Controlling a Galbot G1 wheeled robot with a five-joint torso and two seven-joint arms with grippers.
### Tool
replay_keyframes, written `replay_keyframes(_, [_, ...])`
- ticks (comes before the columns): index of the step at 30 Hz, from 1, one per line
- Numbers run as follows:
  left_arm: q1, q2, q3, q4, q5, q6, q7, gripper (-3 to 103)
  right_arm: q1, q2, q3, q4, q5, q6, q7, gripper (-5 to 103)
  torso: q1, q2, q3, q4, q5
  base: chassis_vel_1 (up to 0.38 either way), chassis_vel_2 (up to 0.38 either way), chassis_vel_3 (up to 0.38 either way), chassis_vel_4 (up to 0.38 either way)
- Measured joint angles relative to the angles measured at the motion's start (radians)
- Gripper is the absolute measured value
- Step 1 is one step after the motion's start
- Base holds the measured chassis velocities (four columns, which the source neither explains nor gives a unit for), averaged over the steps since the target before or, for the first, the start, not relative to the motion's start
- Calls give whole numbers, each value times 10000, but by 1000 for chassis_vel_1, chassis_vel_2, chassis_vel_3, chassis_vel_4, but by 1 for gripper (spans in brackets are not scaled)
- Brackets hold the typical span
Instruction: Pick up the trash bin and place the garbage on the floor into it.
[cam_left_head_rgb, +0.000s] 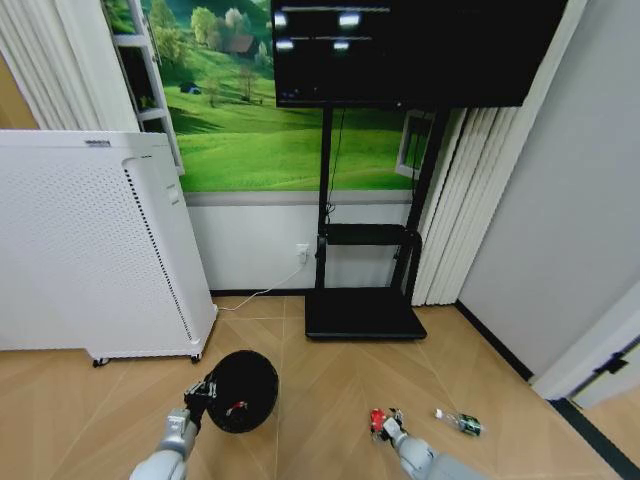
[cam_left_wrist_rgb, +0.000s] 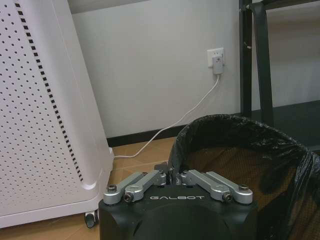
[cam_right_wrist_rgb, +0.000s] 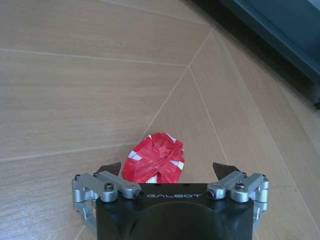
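1. Holding the trash bin (cam_left_head_rgb: 243, 390) lower left of the frame: left gripper (cam_left_head_rgb: 203, 393) clamped on its rim; something red (cam_left_head_rgb: 237, 407) already inside.
2. Right gripper (cam_left_head_rgb: 388, 423), lower centre-right, jaws apart around the red-and-white wrapper (cam_right_wrist_rgb: 155, 159) on the floor, not yet pinched.
3. Clear bottle (cam_left_head_rgb: 459, 422) with green label lies further right, untouched.
4. Progress: bin grabbed, wrapper and bottle still to go.

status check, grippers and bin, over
Left gripper shut on trash bin rim. Right gripper open, straddling red-and-white wrapper on floor. Bottle lies beside. Nothing in the way.
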Motion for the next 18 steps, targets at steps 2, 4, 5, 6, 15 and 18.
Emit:
replay_keyframes(2, [6, -5, 2, 1, 4, -8, 0, 6, 54, 132, 27, -220, -57, 51, -30, 100, 0, 0, 0, 1, 0, 0, 0, 0, 0])
replay_keyframes(4, [10, -5, 3, 8, 7, -12, 0, 6, 125, 269, 49, -401, -101, 89, -84, 100, 0, 1, 0, 2, 0, 0, 0, 0, 0])
replay_keyframes(5, [13, -5, 3, 17, 10, -14, 0, 6, 169, 344, 58, -488, -122, 105, -126, 100, 0, 2, 0, 2, 0, 0, 0, 0, 0])
replay_keyframes(6, [14, -5, 3, 29, 12, -17, -1, 6, 202, 401, 64, -543, -132, 113, -154, 100, 0, 2, 0, 2, -1, 0, 0, 0, 0])
replay_keyframes(15, [-17, 12, 3, 141, 11, -42, -1, 6, 421, 897, 60, -1046, -368, 285, -517, 87, 0, 2, 0, 1, -2, 0, 0, 0, 0])
replay_keyframes(18, [-19, 37, -22, 172, -6, -67, 1, 6, 424, 851, 55, -1072, -371, 286, -540, 77, 0, 2, 0, 0, 1, 0, 0, 0, 0])
